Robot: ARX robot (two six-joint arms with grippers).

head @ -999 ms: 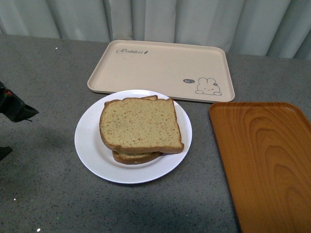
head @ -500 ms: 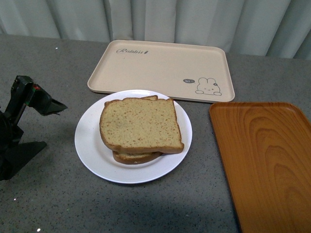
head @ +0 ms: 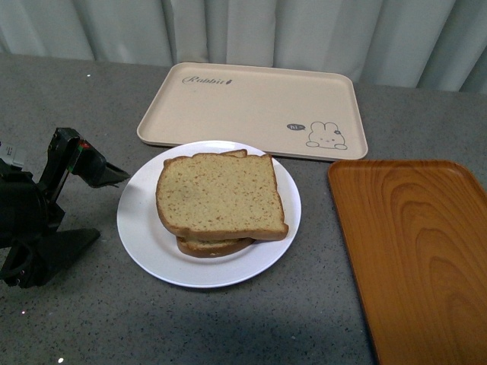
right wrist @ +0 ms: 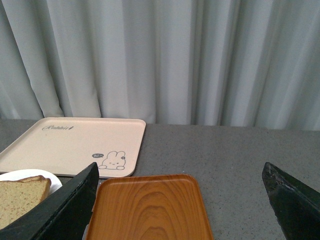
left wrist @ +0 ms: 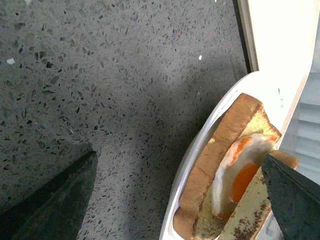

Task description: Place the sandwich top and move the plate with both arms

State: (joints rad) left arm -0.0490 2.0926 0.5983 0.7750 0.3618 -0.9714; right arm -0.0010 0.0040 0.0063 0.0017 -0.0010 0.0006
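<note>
The tan speckled sandwich top point(head: 219, 195) lies flat on a smaller slice in the middle of the white plate point(head: 137, 228). My left gripper point(head: 106, 207) stands open just left of the plate, its upper finger close to the rim. In the left wrist view the plate rim point(left wrist: 200, 145) runs between the left gripper's point(left wrist: 180, 200) fingers. There the fried egg point(left wrist: 240, 170) shows under the sandwich top point(left wrist: 247, 215). My right gripper point(right wrist: 180, 200) is open, held above the table to the right, and does not show in the front view.
A beige tray with a rabbit drawing point(head: 251, 106) lies right behind the plate. An orange wood-grain tray point(head: 415, 251) lies to the plate's right. A pale curtain point(head: 304, 30) closes the back. The grey speckled table point(head: 76, 319) shows in front.
My left gripper has come in from the left edge and moved right, up to the plate's left rim. Plate and sandwich have not moved.
</note>
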